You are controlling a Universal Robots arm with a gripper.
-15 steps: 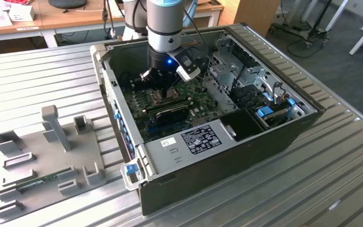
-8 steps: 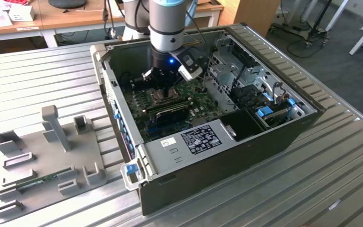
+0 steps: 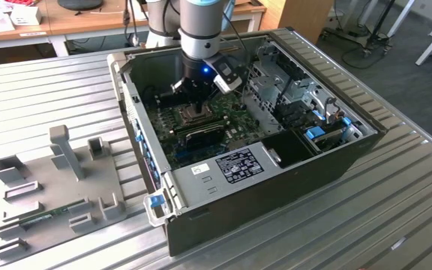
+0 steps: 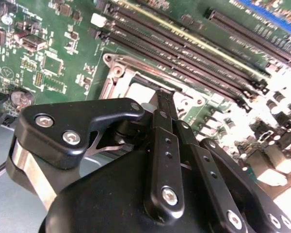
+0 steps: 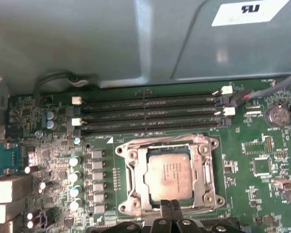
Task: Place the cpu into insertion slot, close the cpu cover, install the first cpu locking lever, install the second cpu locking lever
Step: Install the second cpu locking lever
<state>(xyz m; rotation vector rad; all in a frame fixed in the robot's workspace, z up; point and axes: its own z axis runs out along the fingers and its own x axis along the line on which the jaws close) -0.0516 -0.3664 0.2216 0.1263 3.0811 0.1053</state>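
Observation:
The cpu [image 5: 169,175] lies flat in the insertion slot [image 5: 207,198], grey top up, on the green motherboard [image 5: 262,194]. The silvery cpu cover [image 5: 136,177] lies down around the chip's edges, and a thin wire lever [image 5: 155,141] runs along the socket's side nearest the memory slots. My gripper [image 5: 170,205] sits at the socket's edge with its two black fingers pressed together. In the second wrist view the gripper [image 4: 162,94] tip rests on the socket frame [image 4: 117,73] beside the pale cpu [image 4: 138,91]. In the exterior view the gripper [image 3: 193,107] reaches down into the open computer case [image 3: 276,185].
Long dark memory slots [image 5: 150,114] run beside the socket, with the grey case wall [image 5: 111,43] behind them. A drive cage [image 3: 291,95] and cables fill the case on the exterior view's right. A grey fixture plate [image 3: 51,180] lies on the ribbed metal table [image 3: 396,202].

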